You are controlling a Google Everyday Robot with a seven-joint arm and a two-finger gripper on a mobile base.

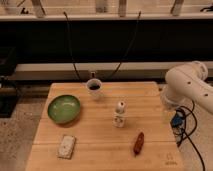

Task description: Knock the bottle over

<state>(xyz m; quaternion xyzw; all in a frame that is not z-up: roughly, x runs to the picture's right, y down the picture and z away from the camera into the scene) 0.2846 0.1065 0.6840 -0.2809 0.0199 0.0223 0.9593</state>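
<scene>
The bottle (119,114) is small and white with a white cap and a pale label with dark marks. It stands upright near the middle of the wooden table (150,100), slightly right of centre. My white arm (187,85) comes in from the right. My gripper (169,113) hangs down at the table's right edge, well to the right of the bottle and apart from it. It holds nothing that I can see.
A white mug with dark contents (94,88) stands at the back centre. A green bowl (64,108) sits at the left. A flat white block (66,146) lies at the front left. A reddish-brown oblong object (138,143) lies at the front right. Black cables hang behind the table.
</scene>
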